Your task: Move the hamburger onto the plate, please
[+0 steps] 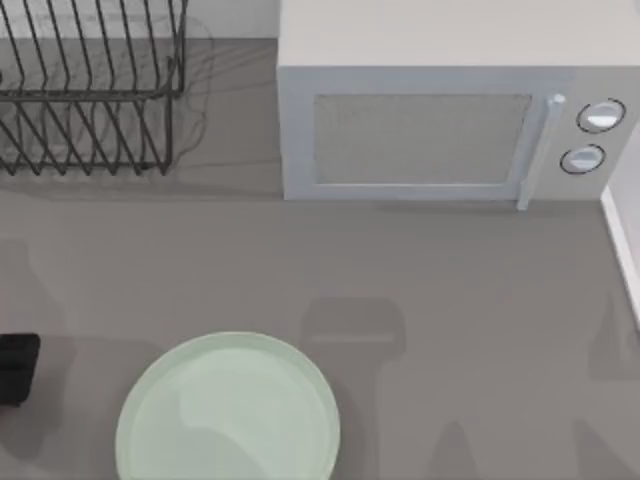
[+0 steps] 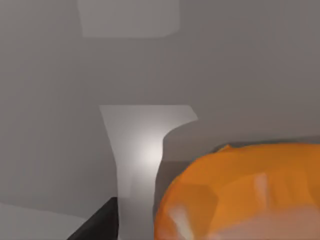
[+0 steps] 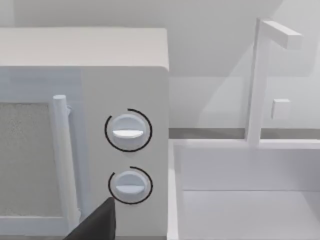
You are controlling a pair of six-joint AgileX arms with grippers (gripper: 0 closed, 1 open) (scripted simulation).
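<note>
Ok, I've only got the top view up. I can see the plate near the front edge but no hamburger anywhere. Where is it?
Observer: The hamburger is right up close in the left wrist view, its orange side facing that camera.
Operator: Is it gripped?
Observer: I can't tell. A pale upright shape stands just beside it, but I can't say whether they touch.
Operator: And what is the right wrist looking at?
Observer: It faces the microwave, and beside that sits a white sink with a tall tap.
</note>
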